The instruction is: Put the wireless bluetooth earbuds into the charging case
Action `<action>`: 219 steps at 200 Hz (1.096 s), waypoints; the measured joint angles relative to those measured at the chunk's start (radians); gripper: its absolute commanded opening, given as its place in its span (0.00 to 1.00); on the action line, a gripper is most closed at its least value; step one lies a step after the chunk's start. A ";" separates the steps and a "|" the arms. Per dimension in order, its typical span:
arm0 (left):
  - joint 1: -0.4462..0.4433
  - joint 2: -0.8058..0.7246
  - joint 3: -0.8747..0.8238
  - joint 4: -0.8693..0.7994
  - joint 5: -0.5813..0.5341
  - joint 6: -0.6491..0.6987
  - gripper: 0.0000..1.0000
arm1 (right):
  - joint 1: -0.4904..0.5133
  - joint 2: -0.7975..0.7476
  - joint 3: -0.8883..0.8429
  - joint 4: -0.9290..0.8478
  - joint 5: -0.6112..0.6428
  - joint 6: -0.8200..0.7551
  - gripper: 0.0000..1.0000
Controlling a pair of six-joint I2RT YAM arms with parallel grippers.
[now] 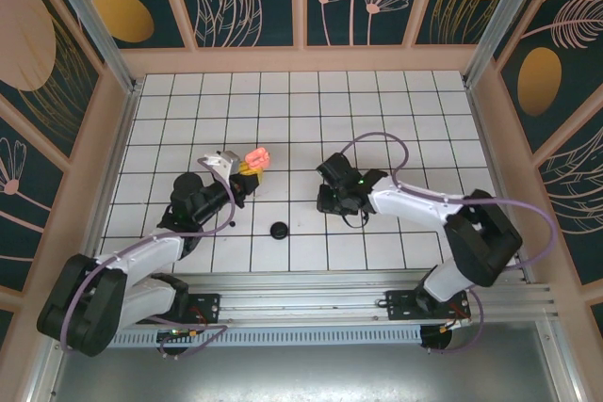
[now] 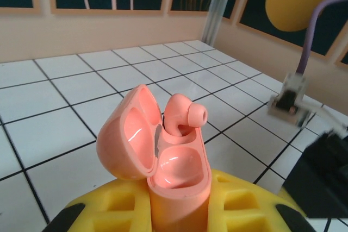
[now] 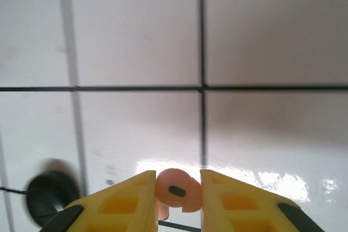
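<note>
Right pincer [image 3: 178,180] is closing on a pink earbud [image 3: 175,189] between its tips. Left pincer [image 2: 179,206] grips the open pink charging case [image 2: 176,175], second earbud [image 2: 182,113] seated at 12 o'clock.

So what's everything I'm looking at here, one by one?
charging case: one, salmon-pink, lid open, held by the left gripper
seated earbud: one, salmon-pink, in the open case
loose earbud: one, salmon-pink, between the right gripper's tips
black disc: one, black, on the table near the arms
table: one, white tiles, dark grid lines
left gripper: one, yellow, shut on the charging case
right gripper: one, yellow, closing on the loose earbud
</note>
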 measured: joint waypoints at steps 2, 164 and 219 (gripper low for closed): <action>0.000 0.001 0.000 0.002 0.001 0.000 0.08 | 0.002 -0.006 -0.001 0.004 0.003 -0.003 0.22; -0.132 0.220 0.130 0.084 0.119 0.123 0.08 | 0.072 -0.294 -0.087 0.561 0.041 -0.547 0.21; -0.140 0.221 0.133 0.128 0.122 0.100 0.08 | 0.088 -0.213 -0.087 0.653 -0.006 -0.587 0.21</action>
